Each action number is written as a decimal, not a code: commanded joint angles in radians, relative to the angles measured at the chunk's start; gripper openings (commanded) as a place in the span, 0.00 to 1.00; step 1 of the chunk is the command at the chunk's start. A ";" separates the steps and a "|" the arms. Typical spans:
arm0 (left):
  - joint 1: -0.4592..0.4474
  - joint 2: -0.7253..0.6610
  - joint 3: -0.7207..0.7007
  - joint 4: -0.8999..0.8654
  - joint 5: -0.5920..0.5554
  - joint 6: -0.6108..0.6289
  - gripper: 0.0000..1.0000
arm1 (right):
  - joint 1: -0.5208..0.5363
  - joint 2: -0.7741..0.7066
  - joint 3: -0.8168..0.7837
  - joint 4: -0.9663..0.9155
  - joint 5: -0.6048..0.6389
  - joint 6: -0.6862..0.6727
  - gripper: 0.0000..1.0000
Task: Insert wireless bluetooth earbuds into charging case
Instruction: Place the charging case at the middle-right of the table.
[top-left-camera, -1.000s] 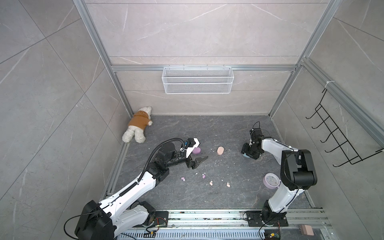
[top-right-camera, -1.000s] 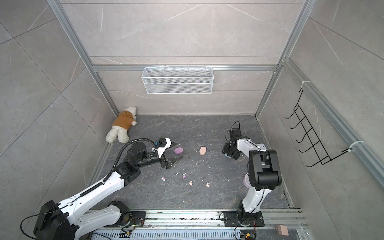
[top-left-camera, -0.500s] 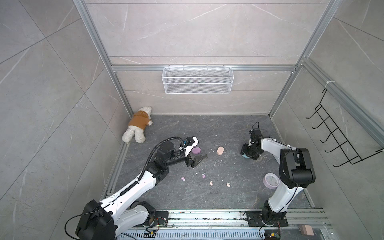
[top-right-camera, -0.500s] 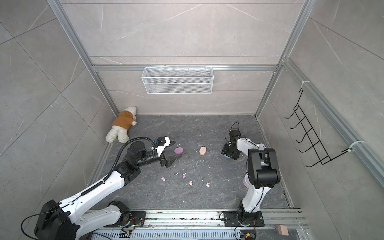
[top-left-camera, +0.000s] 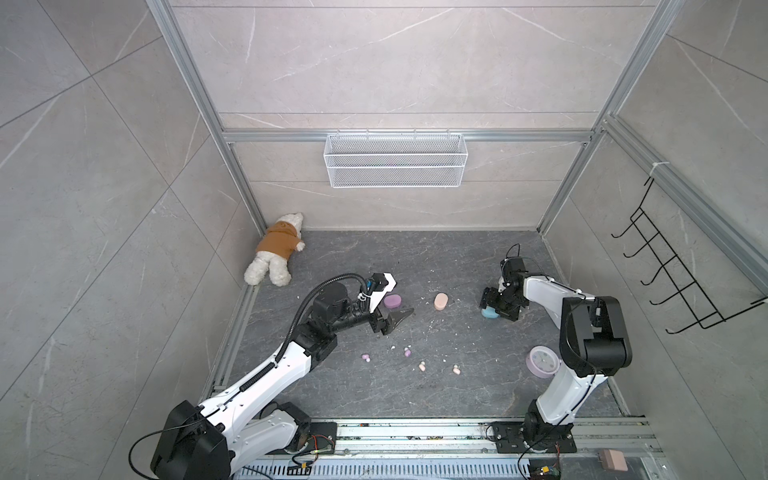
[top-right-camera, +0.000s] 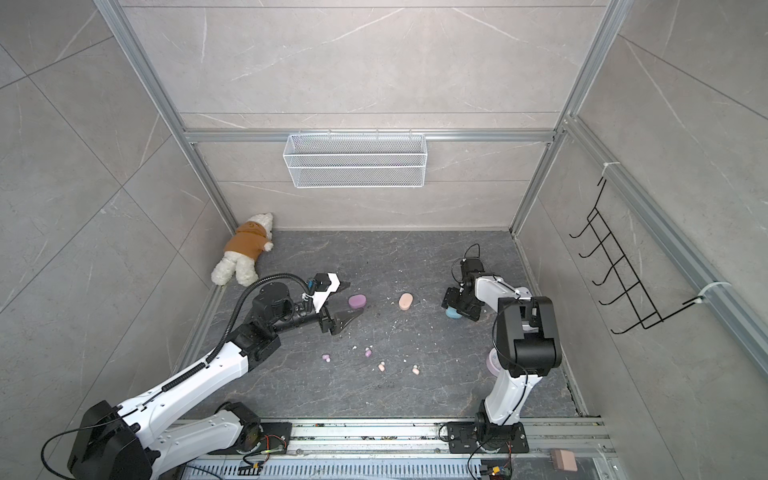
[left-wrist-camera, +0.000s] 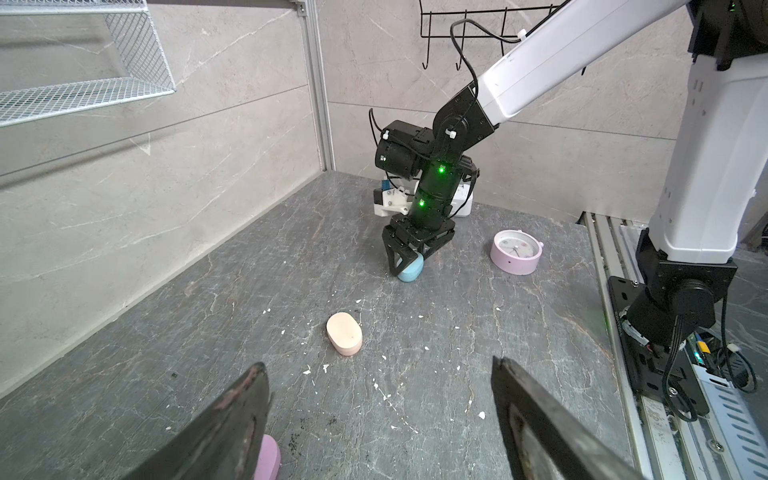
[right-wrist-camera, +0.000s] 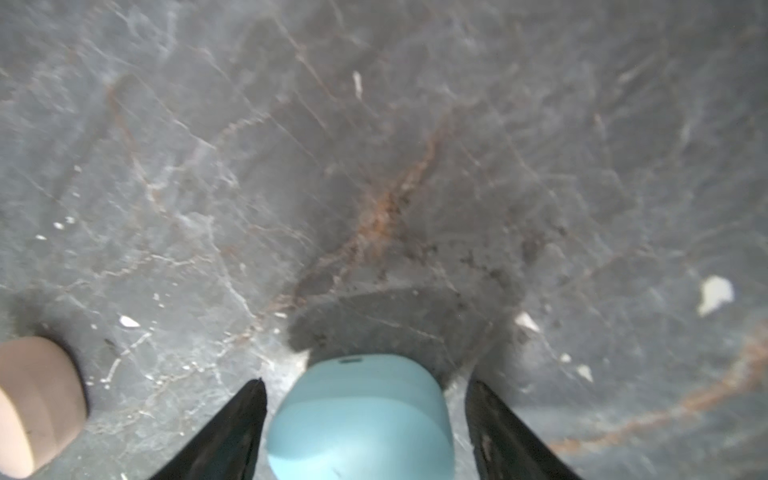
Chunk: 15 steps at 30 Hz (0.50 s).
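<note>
Right claw (right-wrist-camera: 365, 381) is now spread wider than a second ago. Gaps are seen on both sides of the blue case (right-wrist-camera: 359, 415), which rests on the floor at right, so release is judged complete. Left claw (left-wrist-camera: 379, 362) is open, empty and unmoved beside the lilac case (left-wrist-camera: 268, 457). Lilac and peach earbuds (top-left-camera: 422, 366) lie loose on the near floor.

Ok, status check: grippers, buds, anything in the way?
Left gripper open, empty. Right gripper open, straddling blue case. Four buds loose on floor, blue pair unseen. Crumbs scattered, nothing blocking.
</note>
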 joint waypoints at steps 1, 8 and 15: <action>0.005 -0.029 -0.001 0.030 0.004 -0.007 0.86 | -0.004 -0.075 -0.032 -0.123 0.034 -0.018 0.79; 0.005 -0.026 -0.005 -0.007 -0.045 -0.059 0.86 | 0.094 -0.242 0.013 -0.236 0.055 -0.013 0.82; 0.005 -0.050 -0.018 -0.031 -0.084 -0.061 0.87 | 0.268 -0.199 0.127 -0.229 0.030 0.005 0.84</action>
